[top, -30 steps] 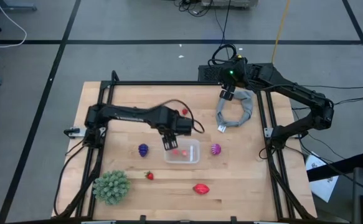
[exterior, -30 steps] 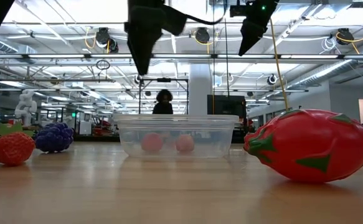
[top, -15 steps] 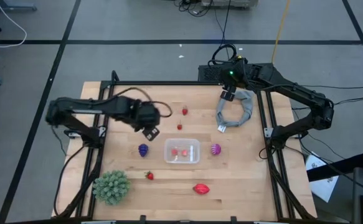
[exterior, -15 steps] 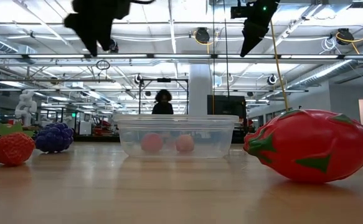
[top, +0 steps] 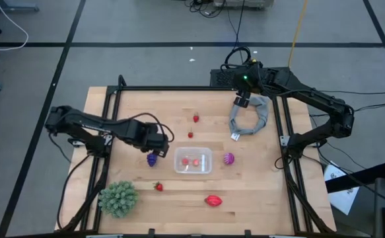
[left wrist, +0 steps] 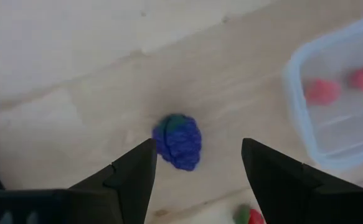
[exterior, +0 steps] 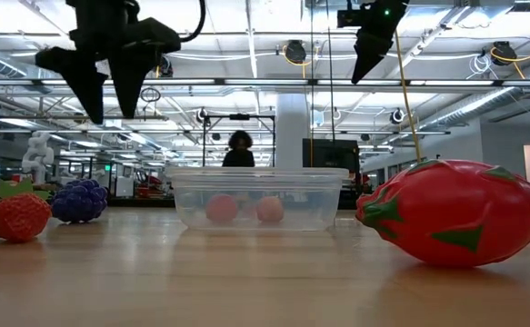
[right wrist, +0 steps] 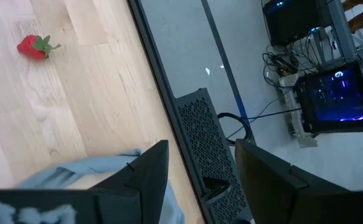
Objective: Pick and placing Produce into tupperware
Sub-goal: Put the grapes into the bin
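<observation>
The clear tupperware [top: 193,160] stands mid-table with two red berries [left wrist: 323,91] in it. A dark purple fruit [top: 152,159] lies on the wood just left of it. My left gripper [left wrist: 197,168] hangs open above this fruit, pointing down, a finger on either side and well clear of it [exterior: 105,102]. A magenta fruit [top: 228,158], a red oval [top: 212,199], a strawberry [top: 158,186] and two small red berries [top: 196,118] lie loose on the table. My right gripper [top: 241,100] waits high at the far right, open, with nothing between its fingers [right wrist: 200,171].
A big green spiky ball [top: 118,198] sits at the near left corner. A grey cloth ring [top: 250,114] lies at the far right, below my right gripper. Black frame rails [top: 110,125] run along the table's left and right sides.
My left gripper has gone from above the tupperware toward the table's left edge, sunk a little and rolled about its own axis; it now hangs over the purple fruit. Its fingers have stayed apart. The fruits and the tupperware have not moved.
</observation>
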Tool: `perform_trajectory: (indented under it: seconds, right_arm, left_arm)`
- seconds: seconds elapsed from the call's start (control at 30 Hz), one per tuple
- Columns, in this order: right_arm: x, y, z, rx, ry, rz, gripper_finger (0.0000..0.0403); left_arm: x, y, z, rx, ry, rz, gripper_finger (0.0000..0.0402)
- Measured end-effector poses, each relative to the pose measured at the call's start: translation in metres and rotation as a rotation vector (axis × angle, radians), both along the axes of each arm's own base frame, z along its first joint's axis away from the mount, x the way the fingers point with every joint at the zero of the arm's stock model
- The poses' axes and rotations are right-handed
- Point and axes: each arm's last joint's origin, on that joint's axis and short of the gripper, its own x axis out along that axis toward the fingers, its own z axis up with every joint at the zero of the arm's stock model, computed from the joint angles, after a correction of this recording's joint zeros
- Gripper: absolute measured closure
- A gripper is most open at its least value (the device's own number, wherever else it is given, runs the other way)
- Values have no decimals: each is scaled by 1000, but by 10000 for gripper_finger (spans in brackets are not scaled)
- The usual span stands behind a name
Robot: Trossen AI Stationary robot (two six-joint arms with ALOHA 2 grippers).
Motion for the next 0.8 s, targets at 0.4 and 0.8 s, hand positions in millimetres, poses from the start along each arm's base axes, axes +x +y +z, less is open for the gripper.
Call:
perform_trajectory:
  seconds: [0.4,0.8]
  right_arm:
    - [-1,1,-1,9,8,-5,226]
    - [-1,0,-1,9,8,-6,226]
  left_arm:
    - [-4,-19,-30,-61,-31,69,160]
    - [-17,-23,-56,-79,28,157,160]
